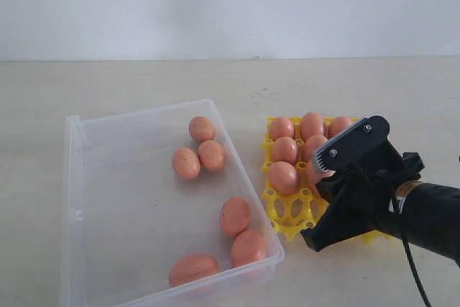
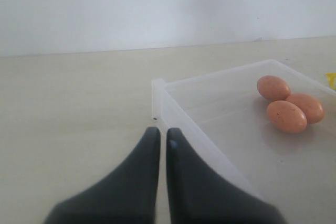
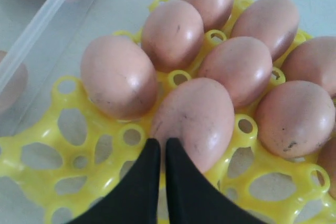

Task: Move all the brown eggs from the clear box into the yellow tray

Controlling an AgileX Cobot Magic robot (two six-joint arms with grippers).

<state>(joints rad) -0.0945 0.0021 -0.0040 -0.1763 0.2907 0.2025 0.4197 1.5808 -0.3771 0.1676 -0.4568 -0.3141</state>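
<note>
The clear box [image 1: 79, 177] holds several brown eggs [image 1: 212, 155], three at the far side and three toward the near right corner [image 1: 249, 247]. Beside it on the right, the yellow tray [image 1: 291, 213] carries several eggs [image 1: 284, 150] in its far cups. My right gripper [image 1: 323, 181] hangs over the tray, shut and holding nothing. In the right wrist view its tips [image 3: 159, 142] rest against an egg [image 3: 197, 119] seated in a tray [image 3: 94, 145] cup. My left gripper [image 2: 159, 132] is shut and empty, just outside a corner of the box [image 2: 178, 114], with three eggs [image 2: 286, 116] beyond.
The box and the tray stand on a pale tabletop [image 1: 359, 84] that ends at a white wall. The tray's near cups [image 1: 300, 205] are unfilled. The box's right wall [image 3: 42, 24] runs close along the tray's edge.
</note>
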